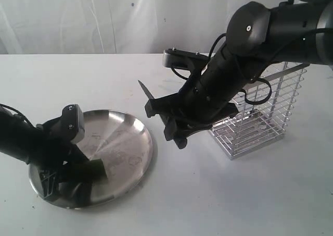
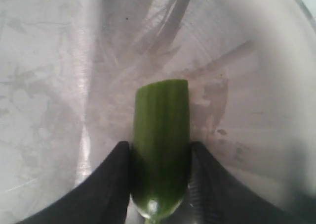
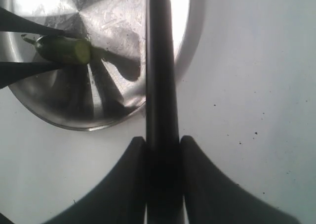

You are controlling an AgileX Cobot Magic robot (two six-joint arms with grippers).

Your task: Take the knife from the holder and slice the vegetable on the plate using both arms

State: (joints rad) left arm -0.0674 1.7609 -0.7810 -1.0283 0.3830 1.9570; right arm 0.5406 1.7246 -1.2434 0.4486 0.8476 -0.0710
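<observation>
While the white table point(image 1: 234, 205) carries the chrome wire holder point(image 1: 273, 116) on the right and the steel plate point(image 1: 132, 142) on the left, the right gripper point(image 3: 163, 146) hangs between them, jaws clamped on the knife point(image 3: 160, 85), blade aimed toward the plate. Down on that plate, the left gripper point(image 2: 159, 155) pinches the cut green chili point(image 2: 161, 130) from both sides.

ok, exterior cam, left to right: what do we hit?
Green chili → knife → right gripper → chrome wire holder. The left gripper and steel plate overlap the chili, so both are left out.
</observation>
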